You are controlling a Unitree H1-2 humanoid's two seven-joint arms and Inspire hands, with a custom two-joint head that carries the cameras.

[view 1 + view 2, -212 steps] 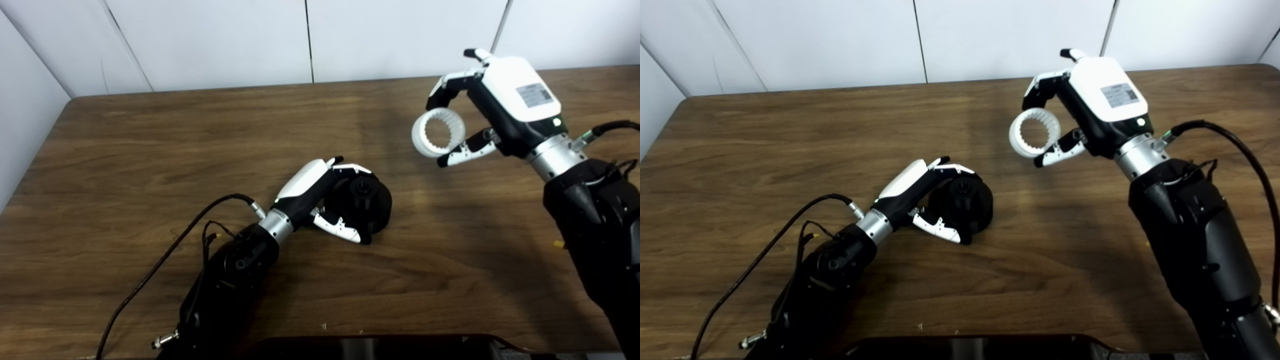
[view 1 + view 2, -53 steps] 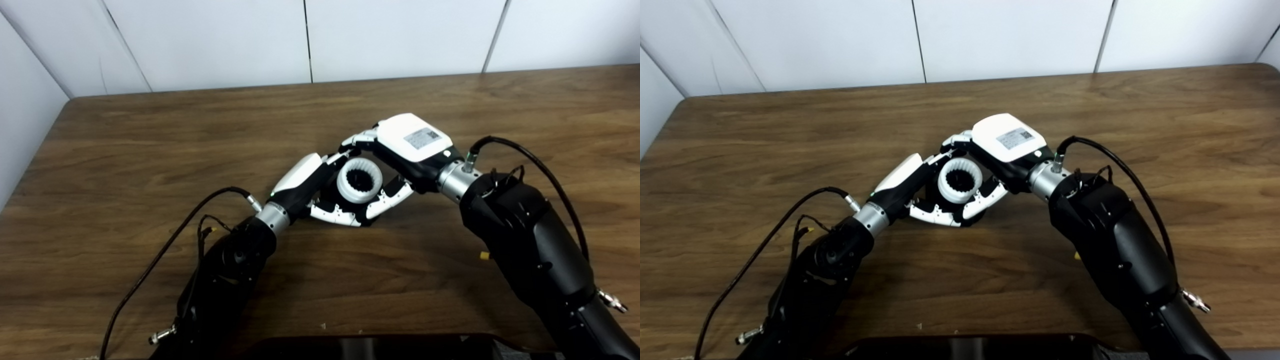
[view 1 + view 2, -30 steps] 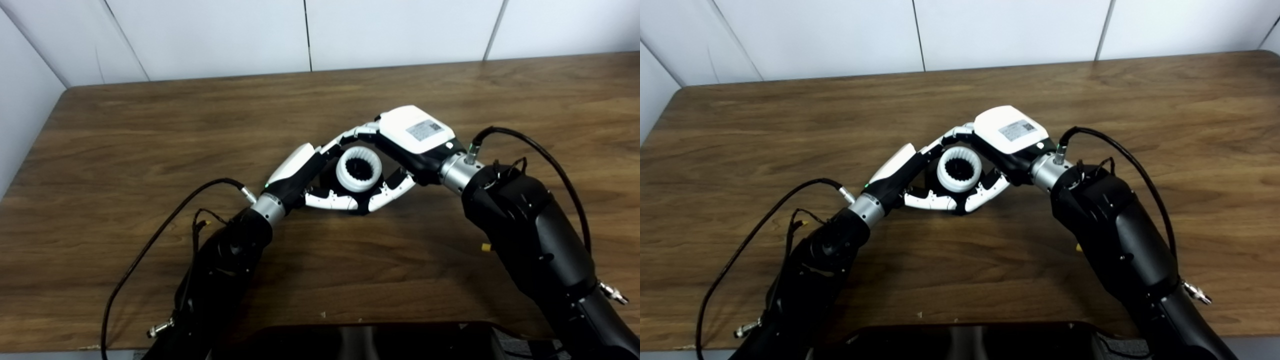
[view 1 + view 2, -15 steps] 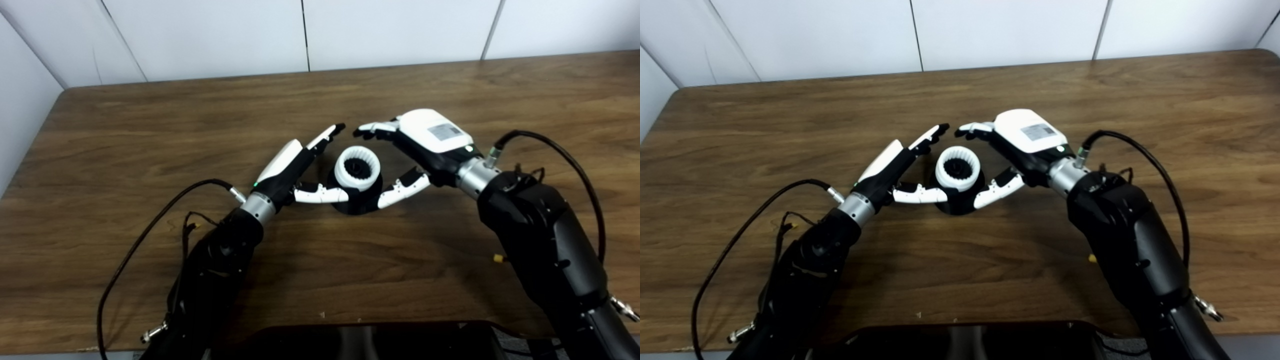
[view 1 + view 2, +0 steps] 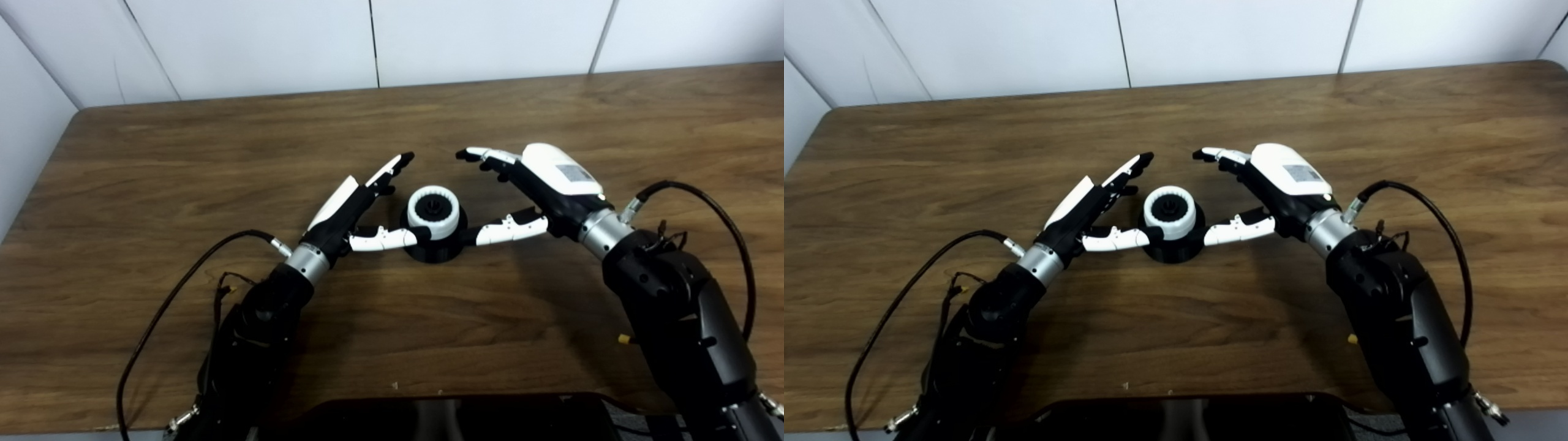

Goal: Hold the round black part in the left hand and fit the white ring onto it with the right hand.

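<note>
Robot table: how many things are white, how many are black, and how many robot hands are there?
White: 1, the white ring.
Black: 1, the round black part under the ring.
Hands: 2, the left hand and the right hand, both open.
Total: 4.

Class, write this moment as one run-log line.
left hand: open | right hand: open | white ring: seated on black part | black part: standing on table, unheld

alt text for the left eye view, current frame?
A white ring sits fitted on a round black part standing on a wooden table. The left hand and right hand flank it, both open with fingers spread, holding nothing.
</note>
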